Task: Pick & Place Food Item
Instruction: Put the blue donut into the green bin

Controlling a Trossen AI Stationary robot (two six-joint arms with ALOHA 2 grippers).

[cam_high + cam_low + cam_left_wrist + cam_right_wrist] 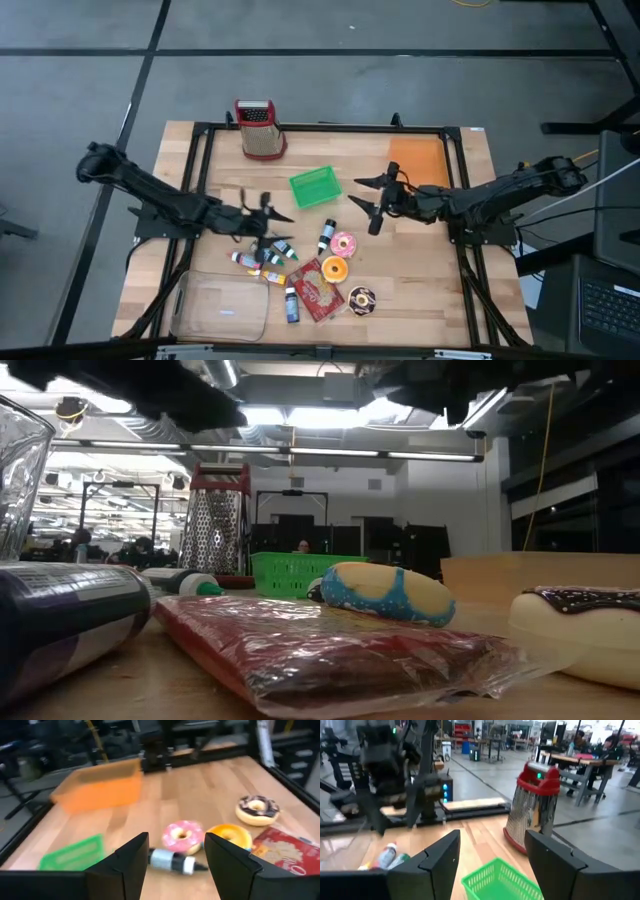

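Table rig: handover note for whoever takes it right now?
Left gripper: open, empty, in the air above the table beside the small bottles.
Right gripper: open, empty, raised near the green plastic basket.
Food: pink frosted donut, orange frosted donut and chocolate sprinkled donut lie on the wooden table next to the red wrapped packet. Orange bin at the far right corner, clear tray at the near left.
Done: nothing picked.
Left: grasp and place a food item.

Both arms raised, left gripper (272, 215) and right gripper (368, 203) fingers apart.
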